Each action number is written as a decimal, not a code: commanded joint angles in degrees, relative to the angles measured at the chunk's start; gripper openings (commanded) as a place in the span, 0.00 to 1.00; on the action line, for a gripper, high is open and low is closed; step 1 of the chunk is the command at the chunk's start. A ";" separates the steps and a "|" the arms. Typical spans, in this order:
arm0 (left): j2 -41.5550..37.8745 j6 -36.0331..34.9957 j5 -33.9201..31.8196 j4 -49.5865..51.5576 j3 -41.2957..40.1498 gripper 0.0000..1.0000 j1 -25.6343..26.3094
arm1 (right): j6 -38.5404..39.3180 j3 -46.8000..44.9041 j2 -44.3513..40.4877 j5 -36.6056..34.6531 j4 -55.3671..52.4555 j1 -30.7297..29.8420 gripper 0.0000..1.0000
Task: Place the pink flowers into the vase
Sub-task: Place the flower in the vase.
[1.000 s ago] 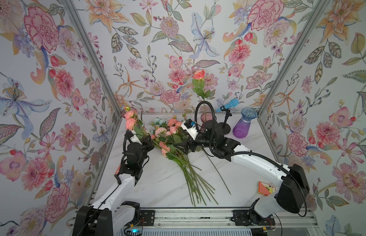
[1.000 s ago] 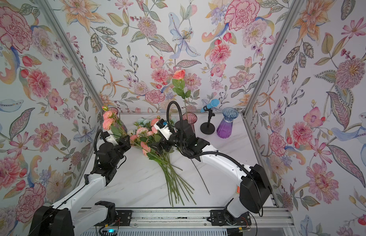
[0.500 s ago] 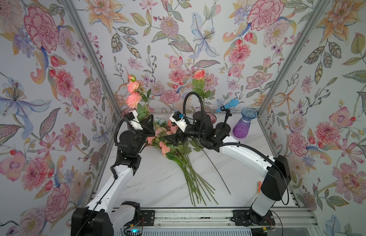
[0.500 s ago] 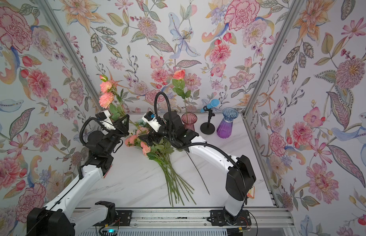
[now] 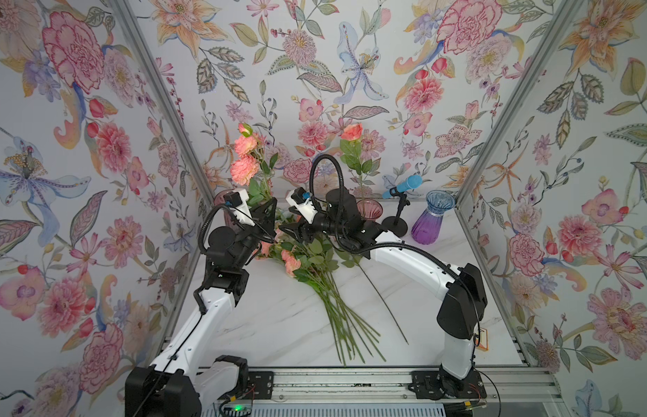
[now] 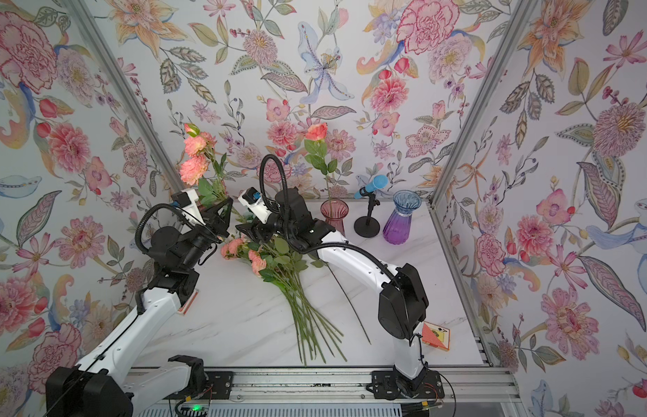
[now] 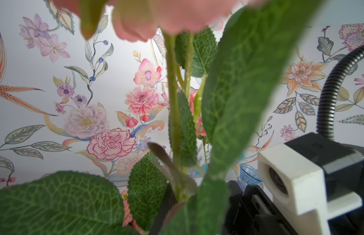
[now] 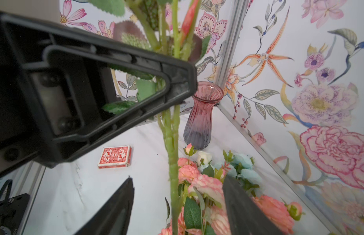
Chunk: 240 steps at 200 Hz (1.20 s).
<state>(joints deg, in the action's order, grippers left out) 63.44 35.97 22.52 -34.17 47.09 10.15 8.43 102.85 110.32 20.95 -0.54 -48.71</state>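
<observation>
1. Right wrist view: the left tool (image 8: pixel 183 79) is clamped on a pink flower stem (image 8: pixel 173 154), which hangs upright above the tabletop (image 8: pixel 75 183). Its ruffled blooms (image 5: pixel 244 169) stand high above the grip.
2. The right tool (image 8: pixel 178 181) is open, with one jaw on each side of that stem below the left tool, not visibly touching it.
3. The rest of the pink flowers (image 5: pixel 293 261) lie in a bunch on the tabletop, heads beneath the tools and stems toward the front edge.
4. A pink glass vase (image 8: pixel 202 114) stands in the corner just behind the stem.
5. The likely step is a lower regrip: close on bare stem, clear of leaves, squarely and gently.
6. Release above only once the lower hold is firm, then steer the cut end straight down into the vase mouth. A tilted stem could tip the vase.
</observation>
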 commanded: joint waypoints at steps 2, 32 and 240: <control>-1.08 -2.46 2.33 -0.50 2.37 0.00 0.47 | 0.07 3.35 1.24 -1.57 1.22 -0.59 0.55; -0.96 -3.01 1.67 0.47 2.74 0.00 0.49 | 0.19 4.47 1.67 -2.46 1.59 -1.09 0.33; -2.85 -5.91 -2.02 1.81 2.17 1.00 0.51 | -14.43 6.54 -6.44 -9.00 15.64 15.54 0.01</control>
<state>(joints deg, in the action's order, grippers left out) 60.84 31.59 20.56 -30.96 48.07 10.46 -2.52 105.86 108.97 11.92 9.85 -35.20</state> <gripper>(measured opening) 0.998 0.068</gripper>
